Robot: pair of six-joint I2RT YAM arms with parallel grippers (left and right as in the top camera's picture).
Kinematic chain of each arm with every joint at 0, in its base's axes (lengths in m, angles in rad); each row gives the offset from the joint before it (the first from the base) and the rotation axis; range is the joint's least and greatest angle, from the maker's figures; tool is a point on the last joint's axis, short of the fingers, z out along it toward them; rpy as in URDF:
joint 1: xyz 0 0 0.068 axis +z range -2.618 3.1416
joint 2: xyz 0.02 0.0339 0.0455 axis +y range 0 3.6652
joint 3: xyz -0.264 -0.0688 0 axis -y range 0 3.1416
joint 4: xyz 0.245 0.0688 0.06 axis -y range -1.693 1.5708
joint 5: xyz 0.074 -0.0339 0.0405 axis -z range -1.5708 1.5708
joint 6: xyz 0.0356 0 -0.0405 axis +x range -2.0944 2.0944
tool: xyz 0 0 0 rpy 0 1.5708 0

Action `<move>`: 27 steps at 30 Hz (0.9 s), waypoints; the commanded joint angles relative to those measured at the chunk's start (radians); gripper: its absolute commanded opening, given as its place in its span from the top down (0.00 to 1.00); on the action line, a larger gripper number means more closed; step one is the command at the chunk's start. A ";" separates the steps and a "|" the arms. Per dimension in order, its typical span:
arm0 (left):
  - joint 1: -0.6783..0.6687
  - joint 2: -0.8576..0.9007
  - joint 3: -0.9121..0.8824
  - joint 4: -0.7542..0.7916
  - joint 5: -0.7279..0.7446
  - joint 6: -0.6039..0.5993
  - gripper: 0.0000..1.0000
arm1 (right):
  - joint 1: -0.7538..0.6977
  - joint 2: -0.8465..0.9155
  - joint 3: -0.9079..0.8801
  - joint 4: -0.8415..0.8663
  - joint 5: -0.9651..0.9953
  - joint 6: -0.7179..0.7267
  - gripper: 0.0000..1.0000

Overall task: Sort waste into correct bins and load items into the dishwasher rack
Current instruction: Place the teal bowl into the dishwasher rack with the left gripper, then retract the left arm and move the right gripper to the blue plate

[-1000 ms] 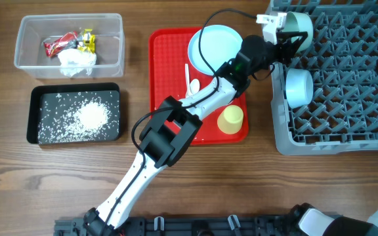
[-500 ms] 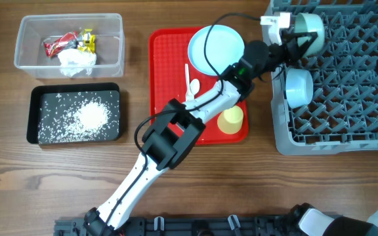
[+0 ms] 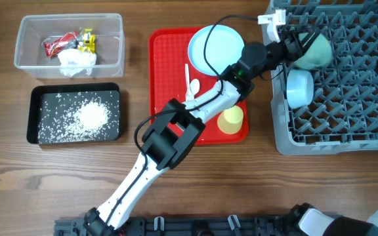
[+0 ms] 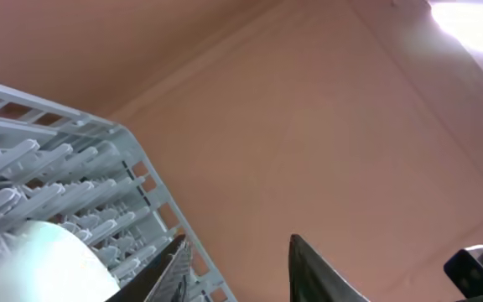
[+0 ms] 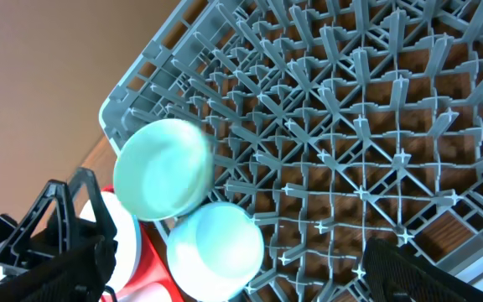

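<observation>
Looking down, found the clear plastic tub (image 3: 20, 46) holding a crumpled white napkin (image 3: 77, 62), a red-and-clear wrapper (image 3: 59, 44) and a yellow wrapper (image 3: 87, 40). Saw loose white grains (image 3: 90, 117) heaped in the shallow black tray (image 3: 33, 115) just beside it. On the flat, ribbed red tray (image 3: 166, 98), noted a round light-blue plate (image 3: 212, 49), a white spoon (image 3: 193, 85) and fork (image 3: 188, 71) side by side, and a yellow cup (image 3: 230, 120). Found two smooth pale bowls, greenish (image 3: 314, 51) and bluish (image 3: 299, 86), one beside the other among the upright pegs of the grey grid rack (image 3: 333, 124), along its edge next to the red tray. Caught the left gripper (image 3: 293, 42) just beside the greenish bowl, jaws partly apart with nothing between them. Saw the right gripper (image 5: 241, 268) over the rack, spread wide and empty.
</observation>
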 commanded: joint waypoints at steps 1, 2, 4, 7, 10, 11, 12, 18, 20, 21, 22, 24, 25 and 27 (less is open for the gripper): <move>0.009 0.010 0.012 -0.034 -0.016 0.004 0.66 | 0.003 0.002 0.014 -0.003 0.009 -0.017 0.01; 0.011 0.010 0.012 -0.050 -0.016 0.004 0.67 | 0.003 0.002 0.014 -0.003 0.009 -0.017 0.01; 0.017 0.010 0.012 -0.053 -0.016 0.005 0.67 | 0.003 0.002 0.014 -0.003 0.009 -0.017 0.00; 0.031 0.010 0.012 -0.053 0.006 0.024 0.62 | 0.003 0.002 0.014 -0.003 0.009 -0.017 0.01; 0.068 0.001 0.012 -0.053 0.199 0.207 0.56 | 0.003 0.002 0.014 -0.001 0.008 -0.018 0.00; 0.088 -0.010 0.012 -0.063 0.274 0.240 0.49 | 0.003 0.002 0.014 0.002 0.005 -0.020 0.00; 0.117 -0.032 0.012 -0.107 0.349 0.245 0.41 | 0.003 0.002 0.014 0.006 0.005 -0.020 0.00; 0.312 -0.314 0.012 -0.779 0.457 0.653 0.00 | 0.031 0.002 0.014 0.061 -0.206 -0.180 0.00; 0.373 -0.457 0.012 -1.105 0.234 0.842 0.00 | 0.095 0.002 0.014 0.069 -0.209 -0.185 0.00; 0.400 -0.514 0.012 -1.221 0.136 0.893 0.00 | 0.131 0.002 0.014 0.076 -0.208 -0.186 0.01; 0.437 -0.579 0.012 -1.342 0.032 0.921 0.00 | 0.191 0.002 0.014 0.089 -0.200 -0.189 0.00; 0.488 -0.652 0.012 -1.477 -0.068 0.926 0.00 | 0.302 0.003 0.014 0.129 -0.159 -0.169 0.01; 0.530 -0.698 0.012 -1.566 -0.111 0.925 0.00 | 0.370 0.007 0.014 0.158 -0.135 -0.159 0.00; 0.609 -0.762 0.012 -1.703 -0.133 0.925 0.00 | 0.516 0.023 0.014 0.220 -0.072 -0.112 0.01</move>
